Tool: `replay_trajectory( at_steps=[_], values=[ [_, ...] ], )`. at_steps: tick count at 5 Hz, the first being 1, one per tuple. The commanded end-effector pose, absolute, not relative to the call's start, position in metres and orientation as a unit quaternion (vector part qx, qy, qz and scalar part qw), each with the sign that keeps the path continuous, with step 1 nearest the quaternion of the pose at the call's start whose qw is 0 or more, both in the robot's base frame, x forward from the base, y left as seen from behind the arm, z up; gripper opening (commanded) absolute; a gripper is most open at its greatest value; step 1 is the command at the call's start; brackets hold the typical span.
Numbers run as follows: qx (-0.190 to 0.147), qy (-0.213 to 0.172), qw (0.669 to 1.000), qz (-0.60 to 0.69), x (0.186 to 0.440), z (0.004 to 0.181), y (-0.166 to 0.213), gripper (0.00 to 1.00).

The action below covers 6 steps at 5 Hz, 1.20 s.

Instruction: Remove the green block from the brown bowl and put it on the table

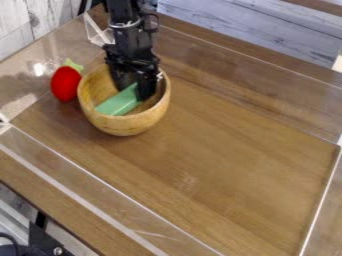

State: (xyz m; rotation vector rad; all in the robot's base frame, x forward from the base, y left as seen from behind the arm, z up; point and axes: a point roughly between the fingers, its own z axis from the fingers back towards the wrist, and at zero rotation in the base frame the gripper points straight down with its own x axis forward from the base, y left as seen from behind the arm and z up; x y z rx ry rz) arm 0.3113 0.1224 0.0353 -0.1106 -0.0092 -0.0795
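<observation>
The brown bowl (94, 115) stands on the table (227, 150) at the upper left. The green block (115, 103) lies slanted inside it, its lower end toward the bowl's left wall. My gripper (135, 90) points straight down into the bowl. Its black fingers (150, 86) stand on either side of the block's far upper end, close against it. The fingers hide that end, and at this size I cannot make out whether they pinch the block.
A red round toy with a green top (66, 82) sits just left of the bowl, nearly touching it. A low clear acrylic border (94, 205) runs around the tabletop. Bare wood stretches right of and in front of the bowl.
</observation>
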Motion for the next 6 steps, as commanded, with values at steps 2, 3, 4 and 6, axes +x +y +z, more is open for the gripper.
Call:
replay_trajectory(
  at_steps=[2,3,4,6],
  values=[
    [-0.047,-0.022,0.996,-0.075,0.318,0.063,0.134,0.0],
    [-0.048,-0.027,0.996,-0.064,0.315,0.068,0.139,0.0],
    [-0.049,-0.029,0.997,-0.054,0.311,0.071,0.143,0.0],
    [-0.049,-0.038,0.997,0.04,0.313,0.094,0.129,0.0]
  ],
)
